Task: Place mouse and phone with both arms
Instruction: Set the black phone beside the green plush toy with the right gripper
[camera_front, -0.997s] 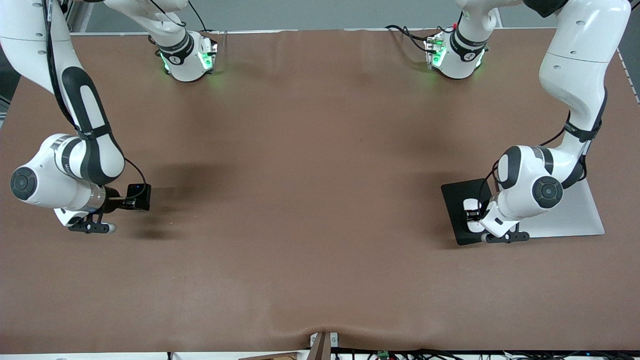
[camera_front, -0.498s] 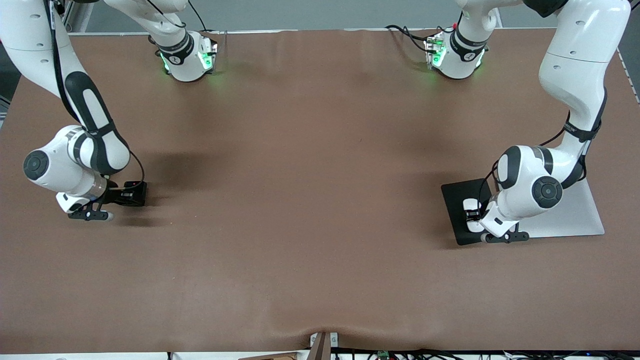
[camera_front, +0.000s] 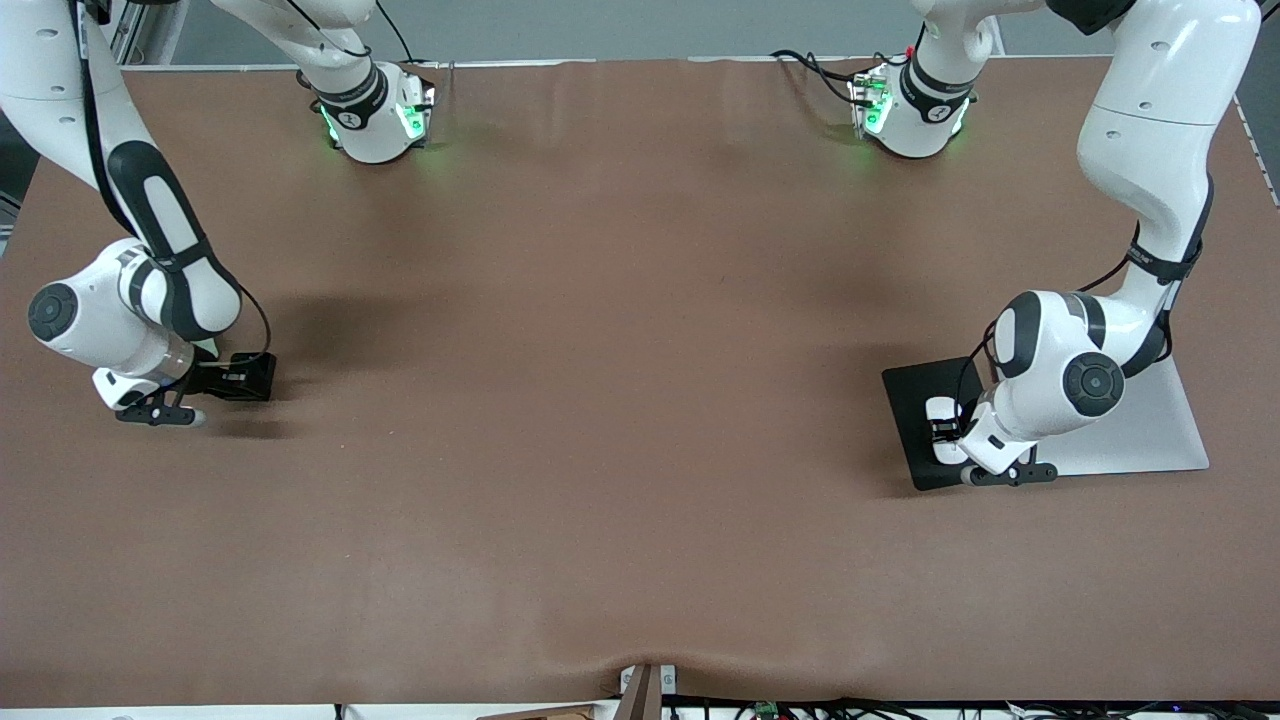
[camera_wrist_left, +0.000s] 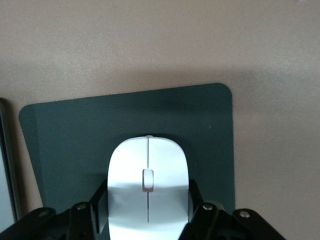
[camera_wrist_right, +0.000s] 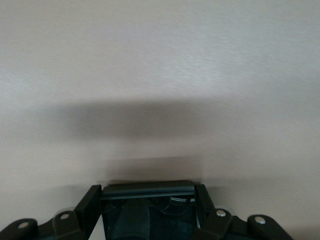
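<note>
The white mouse (camera_front: 938, 408) (camera_wrist_left: 147, 170) lies on the dark mouse pad (camera_front: 908, 392) (camera_wrist_left: 65, 140) toward the left arm's end of the table. My left gripper (camera_front: 945, 431) (camera_wrist_left: 148, 201) is shut on the mouse, one finger against each side. My right gripper (camera_front: 222, 379) (camera_wrist_right: 147, 201) is shut on the black phone (camera_front: 248, 377) (camera_wrist_right: 147, 192). It holds the phone flat and low over the bare brown table at the right arm's end. The phone's shadow falls close beneath it.
A flat light grey slab (camera_front: 1150, 430) (camera_wrist_left: 5, 175) lies beside the mouse pad, partly under the left arm. The brown table (camera_front: 620, 400) stretches between the two arms. A small bracket (camera_front: 647, 688) sits at the table's edge nearest the front camera.
The right arm has carried the phone toward the right arm's end of the table, and its shadow has closed up. The left arm and mouse have not moved.
</note>
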